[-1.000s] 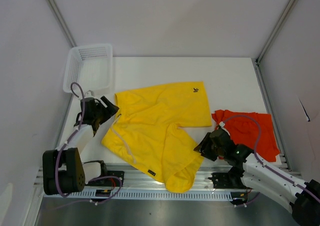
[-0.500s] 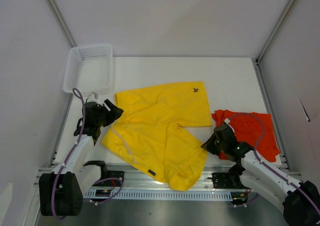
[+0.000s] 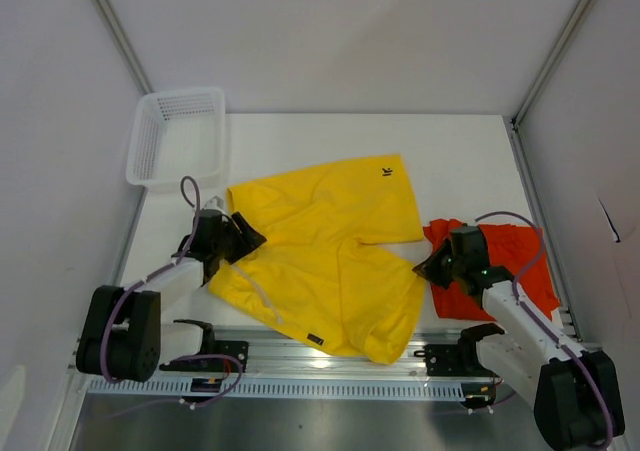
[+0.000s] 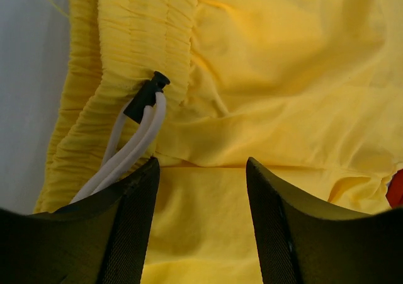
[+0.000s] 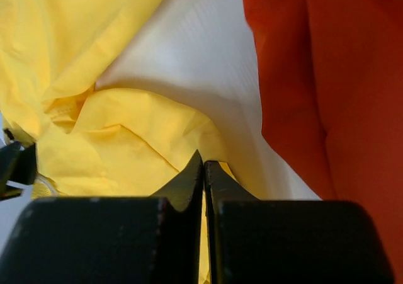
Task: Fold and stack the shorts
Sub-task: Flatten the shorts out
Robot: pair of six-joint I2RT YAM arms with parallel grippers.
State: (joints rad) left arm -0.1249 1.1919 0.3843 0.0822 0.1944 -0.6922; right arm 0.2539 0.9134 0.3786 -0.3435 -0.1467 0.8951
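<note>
The yellow shorts (image 3: pixel 325 246) lie spread and rumpled mid-table, small black logo (image 3: pixel 385 171) at the far edge. The orange-red shorts (image 3: pixel 510 266) lie at the right. My left gripper (image 3: pixel 243 241) is open at the yellow waistband's left end. In the left wrist view its fingers (image 4: pixel 201 164) straddle yellow fabric (image 4: pixel 283 63), beside the white drawstring (image 4: pixel 135 142) and its black toggle (image 4: pixel 146 95). My right gripper (image 3: pixel 425 268) is shut on the right edge of the yellow shorts. The right wrist view shows a yellow strip pinched in the gripper (image 5: pixel 203 158), with orange-red fabric (image 5: pixel 327 76) to the right.
A white mesh basket (image 3: pixel 178 136) stands at the table's far left corner. A strip of bare white table (image 3: pixel 450 161) separates the two shorts. Metal frame posts run along both side walls, and the arms' base rail (image 3: pixel 320 371) lines the near edge.
My right gripper has shut on the yellow leg's edge and drawn it right and away from the near edge. My left gripper has slid right onto the waistband, jaws narrowing.
</note>
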